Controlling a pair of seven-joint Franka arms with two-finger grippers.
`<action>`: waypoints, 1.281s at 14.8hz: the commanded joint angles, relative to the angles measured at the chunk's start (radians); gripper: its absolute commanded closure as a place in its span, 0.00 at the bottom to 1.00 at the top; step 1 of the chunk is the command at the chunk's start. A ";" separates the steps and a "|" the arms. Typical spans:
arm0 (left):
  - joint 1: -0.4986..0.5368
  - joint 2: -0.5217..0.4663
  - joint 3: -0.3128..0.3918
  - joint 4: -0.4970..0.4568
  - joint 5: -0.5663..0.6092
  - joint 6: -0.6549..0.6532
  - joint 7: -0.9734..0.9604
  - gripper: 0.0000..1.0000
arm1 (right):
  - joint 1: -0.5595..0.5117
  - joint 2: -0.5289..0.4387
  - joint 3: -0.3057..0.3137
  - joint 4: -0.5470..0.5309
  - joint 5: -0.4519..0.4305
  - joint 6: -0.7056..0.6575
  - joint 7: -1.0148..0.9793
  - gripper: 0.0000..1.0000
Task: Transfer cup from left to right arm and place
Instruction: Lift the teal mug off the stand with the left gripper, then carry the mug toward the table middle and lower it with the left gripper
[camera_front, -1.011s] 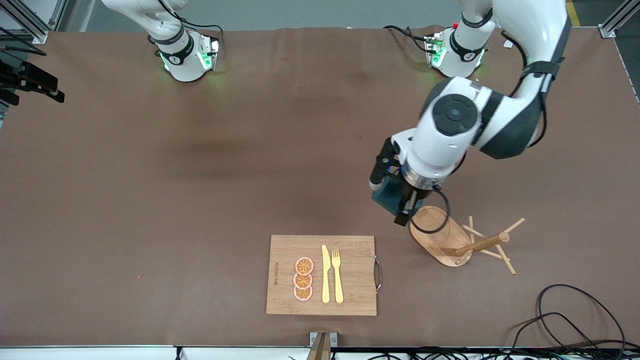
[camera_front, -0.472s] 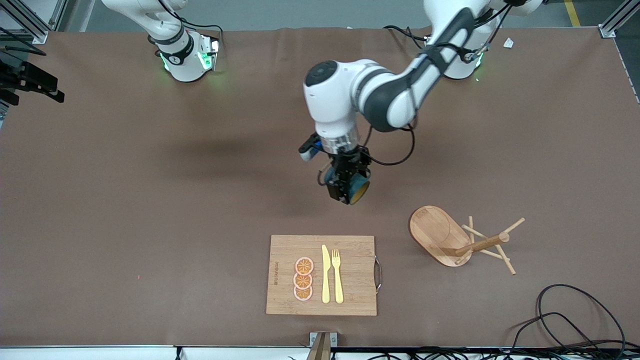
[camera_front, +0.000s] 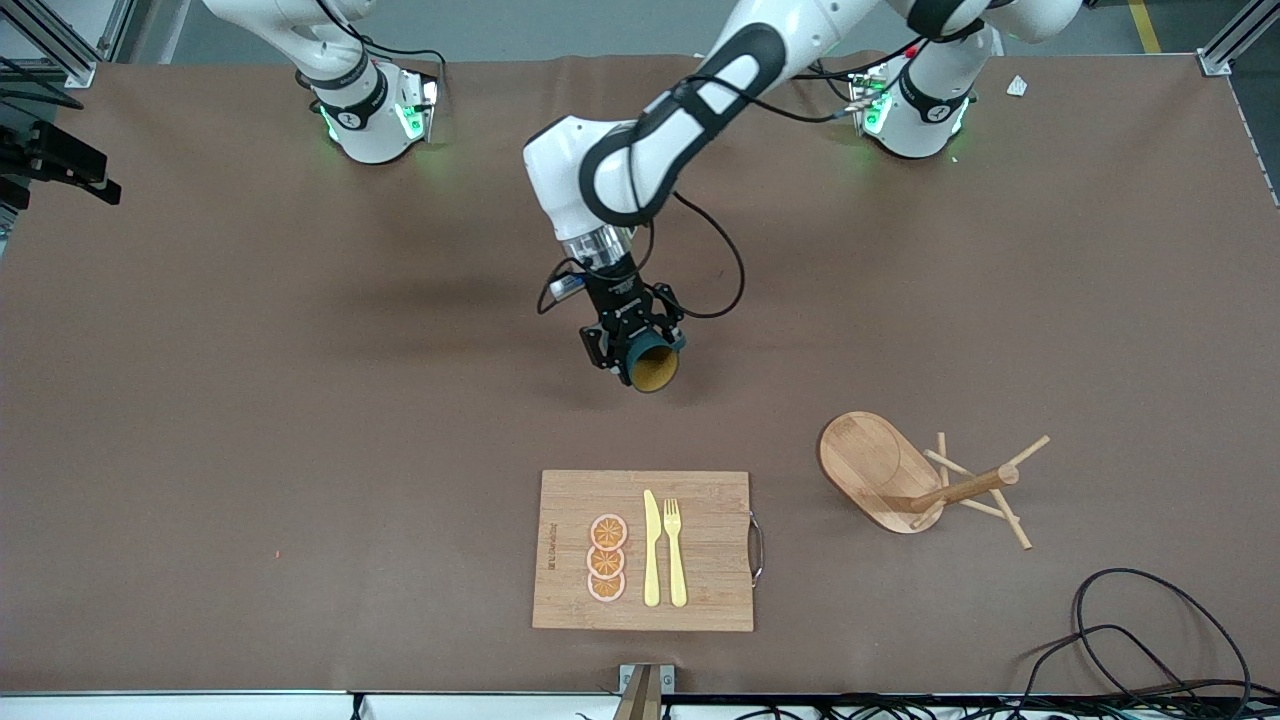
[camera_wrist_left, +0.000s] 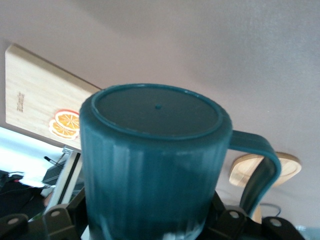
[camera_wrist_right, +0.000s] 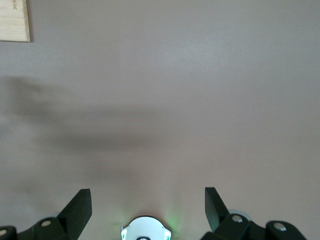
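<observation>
My left gripper (camera_front: 634, 352) is shut on the cup (camera_front: 652, 366), a ribbed dark teal mug with an ochre inside. It holds the cup in the air over the bare middle of the table, tipped so its mouth faces the front camera. In the left wrist view the cup (camera_wrist_left: 155, 160) fills the frame, bottom up, with its loop handle (camera_wrist_left: 257, 167) to one side. My right gripper (camera_wrist_right: 146, 200) is open and empty, high above its own base; its fingers show at the left edge of the front view, where that arm's base (camera_front: 365, 105) shows too. The right arm waits.
A wooden cutting board (camera_front: 700, 590) with a yellow knife (camera_front: 651, 548), a fork (camera_front: 675, 550) and orange slices (camera_front: 606, 558) lies near the front edge. A wooden peg rack (camera_front: 925, 480) stands upright toward the left arm's end. Black cables (camera_front: 1150, 640) lie at the front corner.
My left arm has swung the cup away from the peg rack to over the table's middle, and the cup's mouth has turned toward the front camera. The right arm has not moved.
</observation>
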 joint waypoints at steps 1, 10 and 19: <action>-0.157 0.067 0.165 0.074 0.038 -0.052 0.024 0.62 | -0.014 0.001 0.001 0.005 -0.003 -0.005 0.008 0.00; -0.420 0.278 0.300 0.157 0.076 -0.341 -0.204 0.70 | -0.032 0.086 0.001 0.008 -0.001 0.005 -0.006 0.00; -0.532 0.398 0.365 0.203 0.076 -0.414 -0.263 0.77 | -0.034 0.101 0.001 0.011 -0.004 0.008 -0.006 0.00</action>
